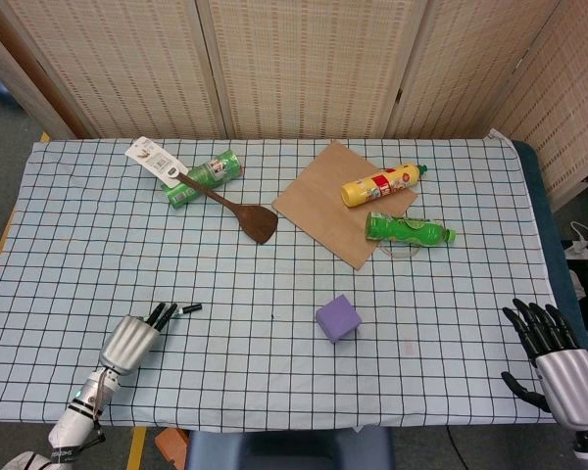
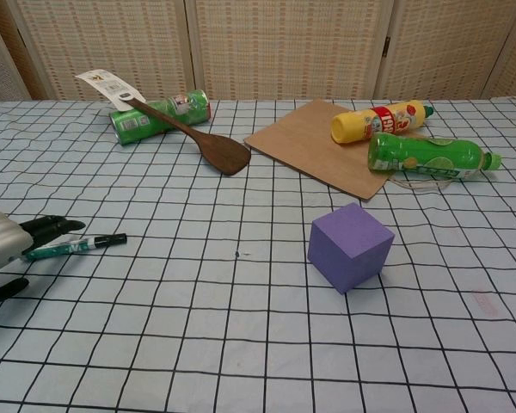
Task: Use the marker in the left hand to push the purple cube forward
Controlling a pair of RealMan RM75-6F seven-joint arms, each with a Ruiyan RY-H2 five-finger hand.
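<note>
At the near left edge my left hand (image 1: pixel 135 338) is open beside the marker (image 2: pixel 73 247), which lies on the table, its black tip pointing right. The purple cube (image 1: pixel 338 318) sits well apart, mid-table. My right hand (image 1: pixel 554 348) hangs off the near right corner, fingers spread, holding nothing.

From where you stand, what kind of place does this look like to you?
Probably an indoor robot test or teleoperation setup, not a real kitchen: a table under a checked cloth, woven folding screens closing off the back, and unrelated props laid out on it, such as a purple cube and a wooden spatula.
</note>
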